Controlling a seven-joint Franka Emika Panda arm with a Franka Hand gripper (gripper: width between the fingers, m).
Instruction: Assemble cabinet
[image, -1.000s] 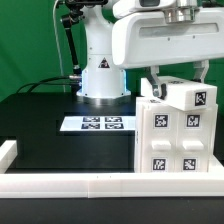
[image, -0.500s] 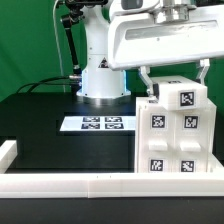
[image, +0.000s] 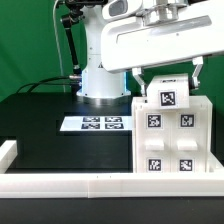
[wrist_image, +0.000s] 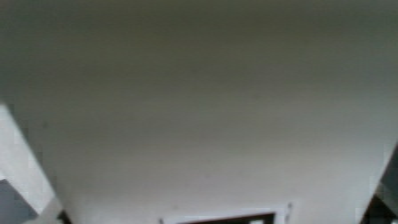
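The white cabinet (image: 172, 145) stands on the black table at the exterior view's right, with several black-and-white tags on its front. My gripper (image: 170, 80) is just above it. Its fingers (image: 139, 80) grip the two sides of the cabinet's top white block (image: 168, 97), which carries a tag on its front and another on its top and sits slightly tilted on the body. In the wrist view a blurred white surface of the cabinet (wrist_image: 196, 110) fills the picture, with a tag's edge (wrist_image: 222, 217) showing. My fingertips are hidden there.
The marker board (image: 98, 123) lies flat on the table in front of the arm's base (image: 102, 82). A low white wall (image: 90, 184) runs along the table's front edge, with a raised corner (image: 7, 152) at the exterior view's left.
My gripper has moved toward the exterior view's left. The top tagged block has turned with it over the cabinet body.
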